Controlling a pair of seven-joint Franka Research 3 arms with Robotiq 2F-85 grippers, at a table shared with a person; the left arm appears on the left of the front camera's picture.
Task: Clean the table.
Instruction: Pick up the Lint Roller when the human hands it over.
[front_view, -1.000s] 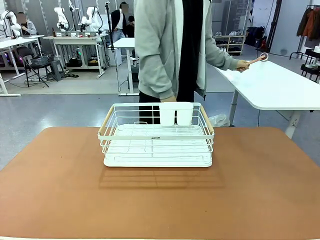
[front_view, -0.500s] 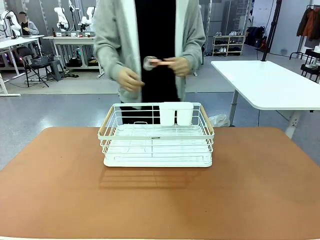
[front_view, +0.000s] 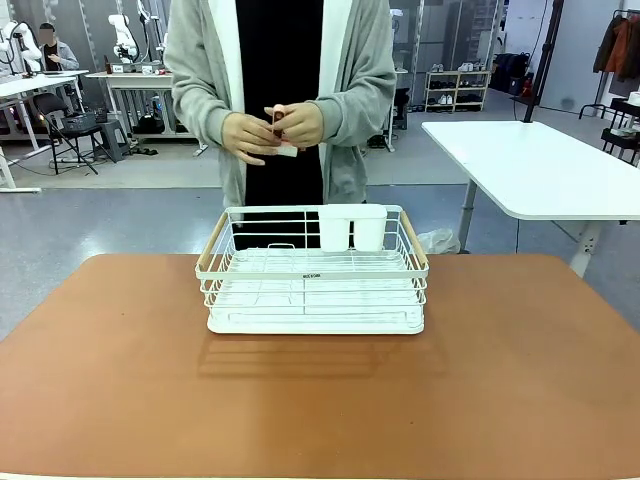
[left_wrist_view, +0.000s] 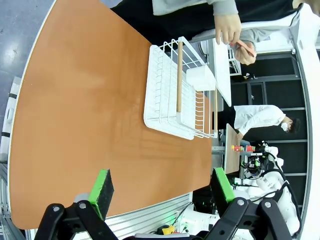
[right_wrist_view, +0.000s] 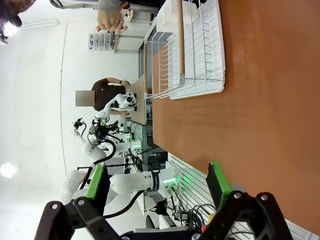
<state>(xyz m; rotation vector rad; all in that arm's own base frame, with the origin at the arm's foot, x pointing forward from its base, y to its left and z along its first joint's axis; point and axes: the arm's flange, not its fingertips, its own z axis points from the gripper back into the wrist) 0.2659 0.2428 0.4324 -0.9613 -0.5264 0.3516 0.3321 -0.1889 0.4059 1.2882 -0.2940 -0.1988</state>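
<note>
Up at 12 o'clock, the person's hands (front_view: 298, 124) cover most of a small thing (front_view: 287, 149). We cannot tell what it is; it may be pinkish. At 6 o'clock the table (front_view: 320, 420) is cut off by the picture's edge. The tiny print (front_view: 312, 274) on the white rack (front_view: 260, 322) is too small to read.

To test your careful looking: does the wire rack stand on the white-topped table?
No, the white wire rack stands on the reddish-brown table, with the white-topped table apart behind it.
</note>
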